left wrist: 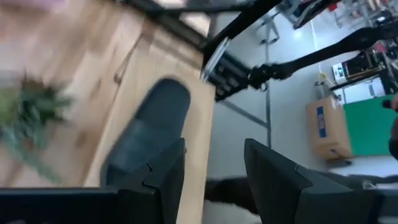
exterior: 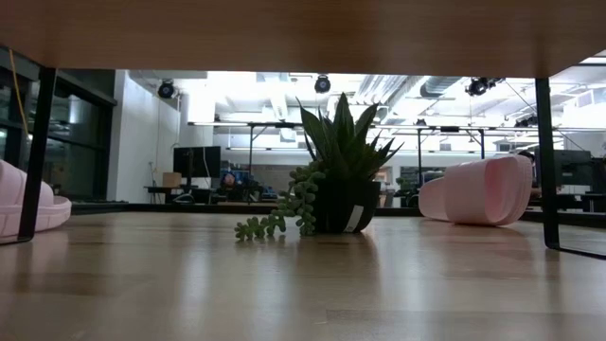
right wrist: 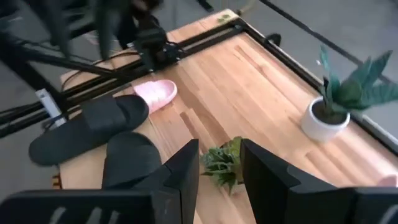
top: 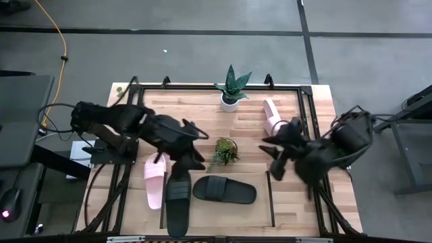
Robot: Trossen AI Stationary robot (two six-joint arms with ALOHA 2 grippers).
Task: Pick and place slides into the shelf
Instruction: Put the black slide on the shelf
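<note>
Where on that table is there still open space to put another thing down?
Bare wood lies between the white-potted plant and the left gripper, and right of the lying black slide. The front-left corner is crowded: pink slide, second black slide.

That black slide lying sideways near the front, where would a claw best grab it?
Probably by its sides at the strap. The black slide lies flat, sole down, lengthwise across the table, so a claw coming straight down could pinch across its narrow width. The right claw hangs open high above the table.
</note>
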